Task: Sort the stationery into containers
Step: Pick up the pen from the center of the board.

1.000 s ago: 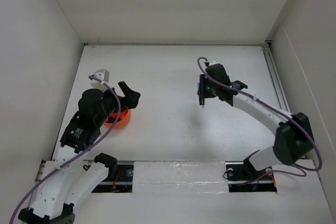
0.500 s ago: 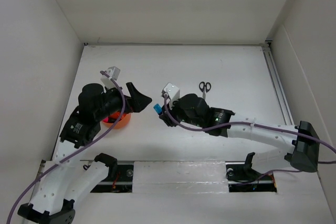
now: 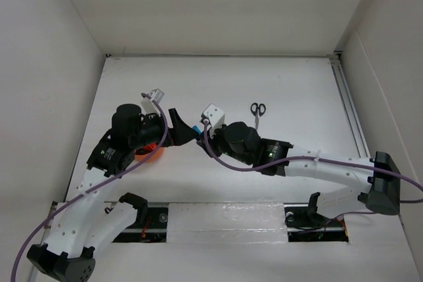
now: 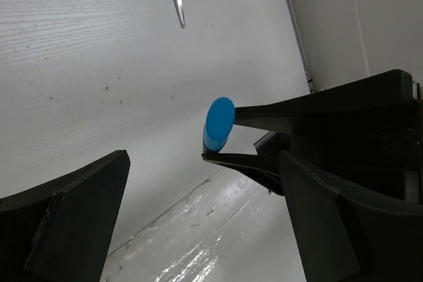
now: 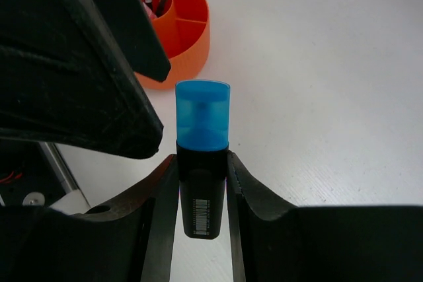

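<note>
My right gripper (image 5: 201,163) pinches the blue highlighter (image 5: 203,120) mid-frame; my left gripper (image 3: 184,125), jaws spread wide, could knock it loose.

The highlighter (image 5: 202,117) had a translucent blue cap and a black body with a small white barcode label. The cup (image 5: 178,37) was bright orange. The scissors (image 3: 257,110) had black handles and silvery blades. The table (image 3: 297,84) was white with faint grain lines. The left end effector (image 3: 182,129) and right end effector (image 5: 202,158) were black, the cables (image 3: 228,165) purple and the arms (image 3: 330,171) white.
</note>
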Robot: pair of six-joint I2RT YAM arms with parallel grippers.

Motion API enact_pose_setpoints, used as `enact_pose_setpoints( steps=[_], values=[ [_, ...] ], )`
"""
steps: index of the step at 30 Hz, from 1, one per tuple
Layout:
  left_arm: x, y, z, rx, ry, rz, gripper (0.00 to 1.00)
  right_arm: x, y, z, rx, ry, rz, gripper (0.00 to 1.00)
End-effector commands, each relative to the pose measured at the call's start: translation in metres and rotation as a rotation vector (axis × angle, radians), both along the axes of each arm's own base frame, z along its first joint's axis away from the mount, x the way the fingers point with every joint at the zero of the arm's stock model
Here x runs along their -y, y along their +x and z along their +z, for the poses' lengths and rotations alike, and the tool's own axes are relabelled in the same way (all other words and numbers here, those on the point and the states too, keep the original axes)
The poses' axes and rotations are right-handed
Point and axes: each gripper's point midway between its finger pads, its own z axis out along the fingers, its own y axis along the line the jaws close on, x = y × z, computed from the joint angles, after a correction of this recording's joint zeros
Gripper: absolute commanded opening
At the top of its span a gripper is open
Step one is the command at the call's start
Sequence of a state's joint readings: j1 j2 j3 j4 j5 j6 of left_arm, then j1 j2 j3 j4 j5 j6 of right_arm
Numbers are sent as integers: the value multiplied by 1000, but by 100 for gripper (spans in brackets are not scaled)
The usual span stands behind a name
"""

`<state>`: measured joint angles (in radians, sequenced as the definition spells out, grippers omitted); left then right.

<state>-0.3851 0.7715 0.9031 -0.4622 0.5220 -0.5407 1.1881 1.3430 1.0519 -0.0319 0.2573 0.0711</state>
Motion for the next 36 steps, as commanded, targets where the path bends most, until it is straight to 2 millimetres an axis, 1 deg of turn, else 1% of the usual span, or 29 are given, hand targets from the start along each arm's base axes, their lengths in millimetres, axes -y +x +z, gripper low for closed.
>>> enact_pose_setpoints(
  steps=[1, 2, 3, 5, 6, 7, 10, 11, 12, 13, 14, 15, 17, 20, 22, 23, 24, 27, 28, 32, 33, 36],
  values=[
    [8, 0, 14, 50, -55, -36, 92, -5, 6, 59, 81, 166, -33, 0],
    [8, 0, 10, 42, -52, -36, 91, -7, 4, 59, 78, 167, -20, 0],
    [8, 0, 12, 50, -55, -36, 91, -10, -1, 59, 71, 170, 11, 0],
    [8, 0, 12, 50, -55, -36, 91, -14, -1, 62, 73, 181, 21, 0],
    [8, 3, 14, 63, -56, -27, 91, -18, -6, 58, 66, 172, 40, 0],
    [8, 3, 10, 55, -53, -27, 89, -19, -6, 62, 69, 180, 40, 0],
    [8, 8, 6, 46, -45, -18, 85, -22, -8, 67, 69, 204, 38, 0],
    [8, 8, 6, 46, -45, -18, 81, -22, -8, 69, 73, 214, 38, 0],
    [9, 9, 0, 29, -38, -18, 78, -23, -9, 65, 68, 207, 47, 0],
    [9, 9, 0, 29, -38, -18, 76, -21, -10, 72, 75, 225, 48, 0],
    [9, 9, 0, 29, -38, -18, 74, -22, -11, 72, 74, 226, 56, 0],
    [8, 11, 0, 31, -33, -7, 69, -22, -11, 72, 66, 231, 55, 0],
    [8, 11, 0, 31, -33, -7, 64, -22, -13, 78, 72, 250, 64, 0],
    [8, 11, 0, 31, -33, -7, 53, -20, -10, 79, 69, 254, 38, 0],
    [8, 11, 0, 31, -33, -7, 46, -20, -12, 79, 67, 255, 49, 0],
    [8, 11, 0, 31, -33, -7, 41, -20, -12, 79, 67, 255, 49, 0],
    [9, 10, 2, 37, -42, -19, 33, -22, -13, 79, 65, 255, 61, 0],
    [12, 8, 6, 65, -54, -45, 21, -23, -15, 81, 67, 266, 70, 0],
    [13, 6, 6, 62, -59, -57, 13, -23, -14, 83, 70, 274, 70, 0],
    [16, 3, 9, 67, -72, -81, 0, -24, -14, 86, 74, 283, 70, 0],
    [17, 1, 8, 66, -79, -95, 0, -26, -14, 82, 70, 274, 70, 0],
    [18, 0, 8, 64, -83, -106, 0, -26, -14, 82, 63, 279, 68, 0]
  ],
)
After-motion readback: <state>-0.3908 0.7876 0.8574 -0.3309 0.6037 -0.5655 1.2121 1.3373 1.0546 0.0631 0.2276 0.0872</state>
